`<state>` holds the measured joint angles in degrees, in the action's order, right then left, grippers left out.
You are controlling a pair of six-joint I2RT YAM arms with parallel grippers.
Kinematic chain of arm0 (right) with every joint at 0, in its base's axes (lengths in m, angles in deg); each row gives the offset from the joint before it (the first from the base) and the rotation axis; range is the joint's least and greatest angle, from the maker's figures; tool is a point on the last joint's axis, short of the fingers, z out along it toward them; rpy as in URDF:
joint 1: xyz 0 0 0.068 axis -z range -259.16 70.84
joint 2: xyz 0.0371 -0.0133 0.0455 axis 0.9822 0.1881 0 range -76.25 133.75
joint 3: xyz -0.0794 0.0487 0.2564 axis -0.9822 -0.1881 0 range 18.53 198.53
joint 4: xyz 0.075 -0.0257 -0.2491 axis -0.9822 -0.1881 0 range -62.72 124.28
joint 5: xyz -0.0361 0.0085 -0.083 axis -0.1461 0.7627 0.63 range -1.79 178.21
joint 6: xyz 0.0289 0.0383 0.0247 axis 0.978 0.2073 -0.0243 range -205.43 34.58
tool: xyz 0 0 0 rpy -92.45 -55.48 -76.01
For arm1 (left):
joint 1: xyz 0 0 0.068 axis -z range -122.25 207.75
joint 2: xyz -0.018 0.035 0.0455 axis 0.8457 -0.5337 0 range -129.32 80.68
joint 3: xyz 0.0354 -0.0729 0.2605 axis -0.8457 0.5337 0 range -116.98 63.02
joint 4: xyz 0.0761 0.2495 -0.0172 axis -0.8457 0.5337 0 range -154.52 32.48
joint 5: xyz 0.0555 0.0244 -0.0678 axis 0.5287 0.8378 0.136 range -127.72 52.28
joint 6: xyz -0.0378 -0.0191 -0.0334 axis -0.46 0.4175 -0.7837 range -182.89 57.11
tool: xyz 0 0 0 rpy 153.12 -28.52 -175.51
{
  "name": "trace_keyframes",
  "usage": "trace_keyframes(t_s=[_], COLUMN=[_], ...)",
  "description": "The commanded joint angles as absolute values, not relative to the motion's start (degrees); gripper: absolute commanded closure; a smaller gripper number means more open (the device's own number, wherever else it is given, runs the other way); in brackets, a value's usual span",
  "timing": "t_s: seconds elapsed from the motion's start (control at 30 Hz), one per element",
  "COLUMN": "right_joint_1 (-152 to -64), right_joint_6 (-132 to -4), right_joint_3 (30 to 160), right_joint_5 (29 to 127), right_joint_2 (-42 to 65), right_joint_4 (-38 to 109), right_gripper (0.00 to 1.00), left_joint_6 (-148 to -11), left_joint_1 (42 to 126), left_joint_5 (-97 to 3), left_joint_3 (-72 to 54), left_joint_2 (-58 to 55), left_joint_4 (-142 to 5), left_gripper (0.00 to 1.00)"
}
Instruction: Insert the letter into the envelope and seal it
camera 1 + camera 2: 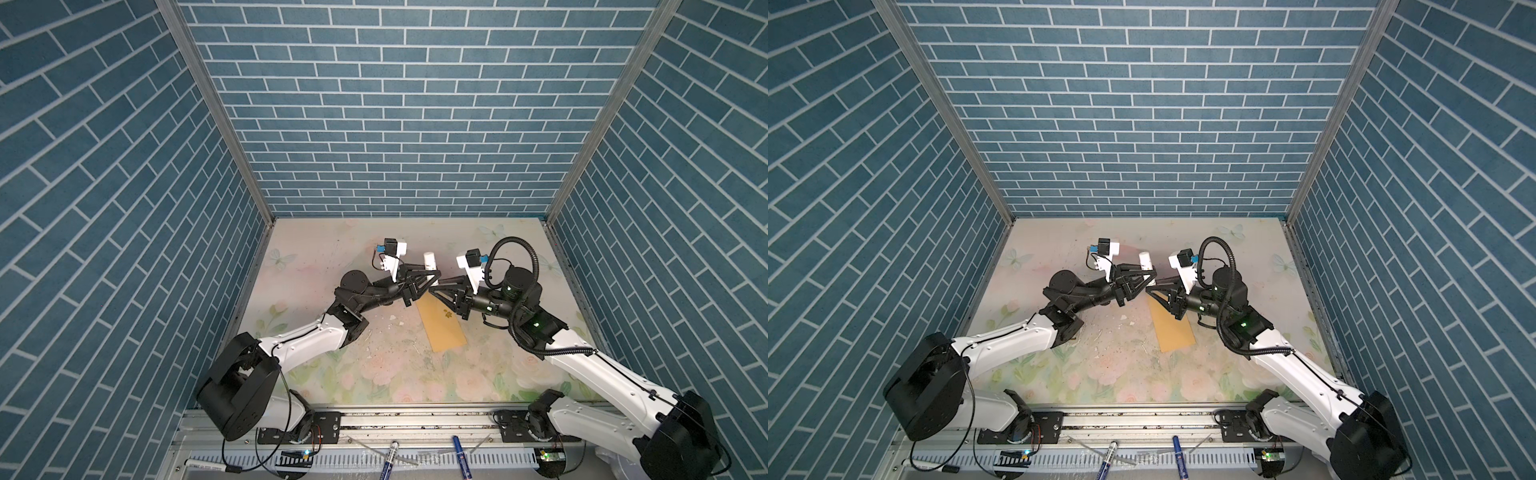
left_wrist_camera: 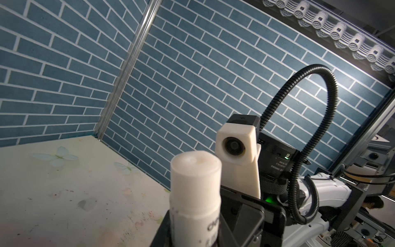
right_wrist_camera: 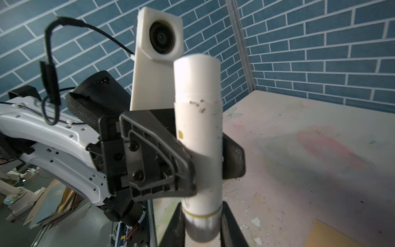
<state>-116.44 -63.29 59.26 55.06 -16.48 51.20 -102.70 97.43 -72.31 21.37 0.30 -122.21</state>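
Observation:
A white glue stick [image 1: 430,262] stands upright above the middle of the table, held by both grippers. My left gripper [image 1: 435,279] is shut on its body below the cap, as the left wrist view shows [image 2: 195,226]. My right gripper [image 1: 432,291] is shut on the stick's lower end, by the yellow ring [image 3: 202,224]. In the right wrist view the left gripper's fingers [image 3: 162,160] clamp the glue stick [image 3: 197,128] higher up. The tan envelope [image 1: 442,328] lies flat on the table under the right gripper, also seen in the other top view [image 1: 1175,328]. The letter is out of view.
Blue brick-pattern walls [image 1: 399,124] close in the floral table [image 1: 374,374] on three sides. Small white scraps [image 1: 392,318] lie left of the envelope. Marker pens [image 1: 390,457] rest on the front rail, below the arm bases.

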Motion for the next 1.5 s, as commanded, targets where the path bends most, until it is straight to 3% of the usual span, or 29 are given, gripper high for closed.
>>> trace_keyframes(t_s=[0.0, 0.17, 0.37, 0.53, 0.67, 0.83, 0.97, 1.13, 1.23, 1.33, 1.47], right_joint_1=[-117.3, -127.8, -136.6, -142.6, -144.7, -144.7, -143.3, -135.6, -129.3, -124.8, -120.8], right_joint_6=[-67.3, -76.2, -80.2, -87.4, -91.7, -89.7, -86.3, -80.2, -78.2, -76.7, -74.6], right_joint_3=[62.1, 65.9, 70.1, 72.5, 73.0, 71.5, 69.6, 66.6, 63.6, 63.3, 62.4], right_joint_5=[75.7, 106.9, 132.2, 146.4, 151.5, 147.6, 137.4, 110.8, 89.3, 74.3, 61.5], right_joint_2=[-18.4, -16.4, -7.4, 0.2, 4.0, 2.1, -2.3, -10.3, -15.1, -17.2, -17.4], right_joint_4=[43.2, 39.5, 43.0, 49.9, 53.9, 53.5, 50.5, 42.5, 41.3, 38.4, 38.6], right_gripper=[1.00, 1.00, 1.00, 1.00, 1.00, 1.00, 1.00, 0.68, 0.32, 0.26, 0.28], left_joint_6=[-99.5, -97.7, -97.8, -97.9, -97.8, -97.7, -97.9, -99.6, -101.5, -105.2, -109.0], left_joint_1=[97.2, 98.0, 98.8, 99.0, 99.0, 99.0, 99.0, 98.2, 96.9, 95.7, 95.0], left_joint_5=[-67.2, -62.2, -60.2, -59.5, -58.7, -58.6, -59.1, -61.7, -64.8, -69.5, -73.9], left_joint_3=[20.9, 20.8, 20.0, 19.4, 19.6, 19.9, 20.3, 20.2, 20.0, 19.9, 19.2], left_joint_2=[2.4, 2.7, 1.1, -0.1, 0.3, 0.5, 0.7, 1.6, 2.2, 1.8, 0.6], left_joint_4=[-117.2, -112.8, -112.6, -112.1, -111.3, -111.5, -112.3, -112.7, -113.1, -117.4, -121.5], left_gripper=[1.00, 1.00, 1.00, 1.00, 1.00, 1.00, 1.00, 1.00, 1.00, 1.00, 1.00])
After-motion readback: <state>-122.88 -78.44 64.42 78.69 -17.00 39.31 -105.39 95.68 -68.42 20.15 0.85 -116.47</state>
